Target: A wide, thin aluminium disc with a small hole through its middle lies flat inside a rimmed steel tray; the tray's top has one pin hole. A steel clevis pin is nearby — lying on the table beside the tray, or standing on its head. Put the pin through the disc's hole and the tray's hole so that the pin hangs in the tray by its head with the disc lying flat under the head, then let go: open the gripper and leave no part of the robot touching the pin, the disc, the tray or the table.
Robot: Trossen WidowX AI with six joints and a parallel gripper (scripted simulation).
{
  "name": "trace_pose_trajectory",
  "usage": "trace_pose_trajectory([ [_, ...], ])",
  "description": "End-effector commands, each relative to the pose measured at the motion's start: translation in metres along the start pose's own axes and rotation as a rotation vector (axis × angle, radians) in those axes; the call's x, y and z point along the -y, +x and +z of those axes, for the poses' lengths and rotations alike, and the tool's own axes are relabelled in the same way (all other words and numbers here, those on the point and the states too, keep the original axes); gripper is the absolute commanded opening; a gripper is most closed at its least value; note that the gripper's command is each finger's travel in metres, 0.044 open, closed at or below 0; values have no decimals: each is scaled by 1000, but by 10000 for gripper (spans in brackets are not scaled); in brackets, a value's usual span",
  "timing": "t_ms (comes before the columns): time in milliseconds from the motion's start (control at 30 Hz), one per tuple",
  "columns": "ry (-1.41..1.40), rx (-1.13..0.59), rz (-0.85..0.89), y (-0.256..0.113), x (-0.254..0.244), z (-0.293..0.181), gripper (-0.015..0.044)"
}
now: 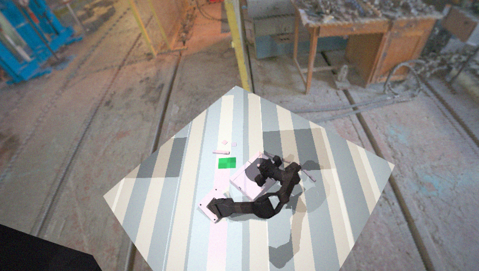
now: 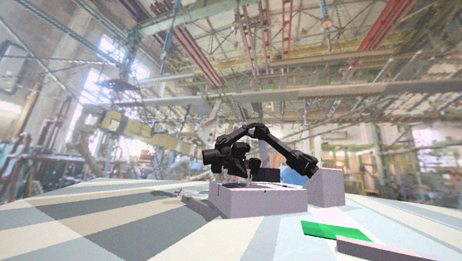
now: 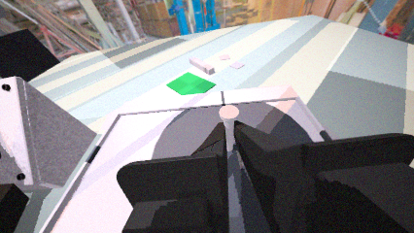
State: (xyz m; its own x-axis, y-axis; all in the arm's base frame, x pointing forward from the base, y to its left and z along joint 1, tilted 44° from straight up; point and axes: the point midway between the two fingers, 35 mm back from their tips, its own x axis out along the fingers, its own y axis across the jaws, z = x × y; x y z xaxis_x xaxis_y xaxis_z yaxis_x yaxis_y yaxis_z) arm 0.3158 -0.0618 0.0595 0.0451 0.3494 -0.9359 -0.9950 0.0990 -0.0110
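The steel pin (image 3: 228,114) (image 2: 248,180) (image 1: 258,165) is upright, head up. My gripper (image 3: 227,126) is shut on its shank just below the head, above the disc. The dark disc (image 3: 177,131) (image 1: 249,173) (image 2: 228,184) lies flat inside the rimmed tray (image 3: 99,162) (image 1: 246,190) (image 2: 268,204), towards one end. In the exterior view the pin's lower end reaches down to about the disc's level. The fingers hide the lower shank and the disc's middle in the wrist view, so I cannot tell whether the tip is in either hole. The tray's pin hole is not visible.
A green patch (image 1: 227,162) (image 2: 334,231) (image 3: 190,83) lies beside the tray, with a bar (image 1: 220,152) (image 2: 391,255) (image 3: 201,65) and two small flat tiles beyond it. Another bar (image 2: 199,207) lies close to the tray's other side. The arm's pale base block (image 2: 327,188) (image 3: 53,131) stands near the tray.
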Motion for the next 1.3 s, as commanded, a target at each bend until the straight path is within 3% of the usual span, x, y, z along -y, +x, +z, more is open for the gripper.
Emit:
trace_pose_trajectory([
  [0,-5,-3,-1,0,0,-1,0],
  [1267,1,-1,0,2,0,-4,0],
])
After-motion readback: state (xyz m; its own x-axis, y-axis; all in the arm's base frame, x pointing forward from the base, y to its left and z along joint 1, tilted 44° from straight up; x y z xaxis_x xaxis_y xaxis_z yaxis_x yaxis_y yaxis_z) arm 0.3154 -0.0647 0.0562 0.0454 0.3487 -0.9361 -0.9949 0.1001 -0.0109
